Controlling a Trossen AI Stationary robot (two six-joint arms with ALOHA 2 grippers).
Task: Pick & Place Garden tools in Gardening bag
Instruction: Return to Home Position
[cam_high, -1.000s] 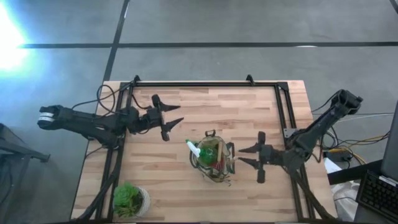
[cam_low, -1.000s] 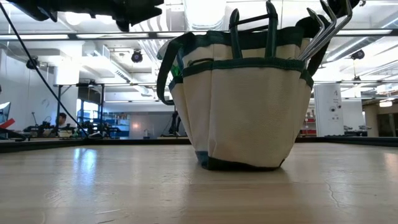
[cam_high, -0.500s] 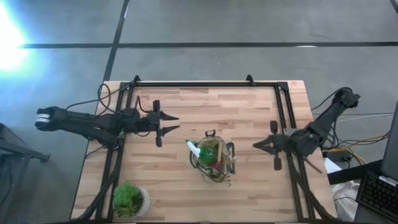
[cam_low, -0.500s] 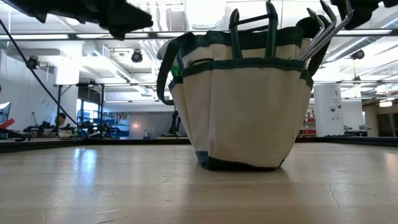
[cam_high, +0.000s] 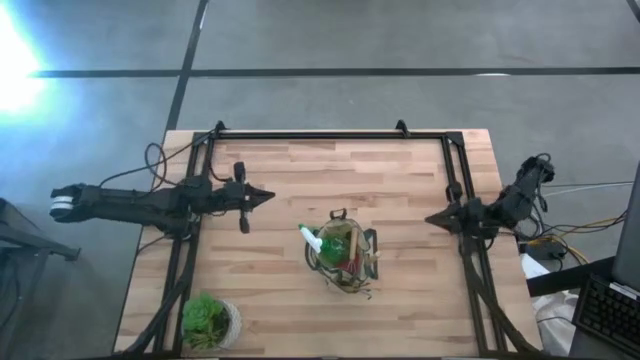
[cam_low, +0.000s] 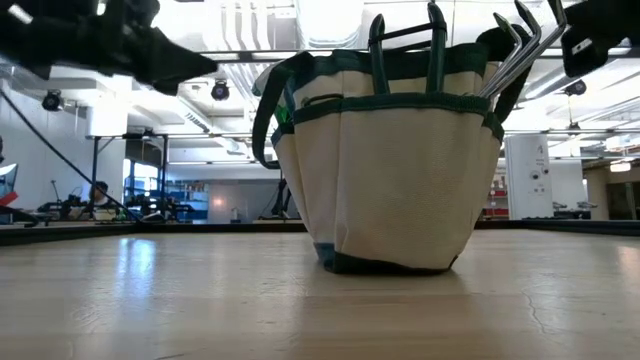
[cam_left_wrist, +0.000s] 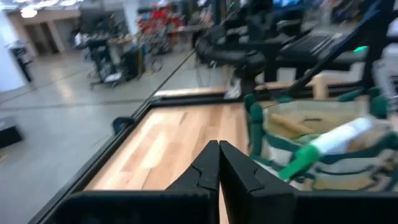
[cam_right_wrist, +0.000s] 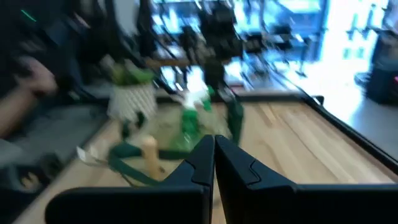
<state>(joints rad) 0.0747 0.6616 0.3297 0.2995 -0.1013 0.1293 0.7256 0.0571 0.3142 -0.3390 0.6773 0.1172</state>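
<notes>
The gardening bag (cam_high: 343, 256) stands upright on its base near the middle of the wooden table, olive-tan with dark green trim (cam_low: 400, 100). Garden tools stick out of it: a green spray bottle with white nozzle (cam_high: 318, 240), metal fork tines (cam_low: 520, 45) and a wooden handle (cam_low: 377, 45). The bottle (cam_left_wrist: 339, 140) and a wooden handle (cam_right_wrist: 149, 152) show in the wrist views. My left gripper (cam_high: 268, 196) hovers shut over the table's left side, pointing toward the bag. My right gripper (cam_high: 432, 219) hovers shut at the right edge, also facing the bag. Both are empty.
A leafy green plant in a pale pot (cam_high: 208, 320) sits at the table's near left corner. A black metal frame (cam_high: 330, 135) runs along the far edge and both sides. Bare wood lies all around the bag.
Both grippers have shut, empty. My left gripper has drawn back toward the table's left edge, away from the bag. My right gripper has pulled back toward the right edge, from beside the bag to the frame rail. The bag and its tools have stayed still.
</notes>
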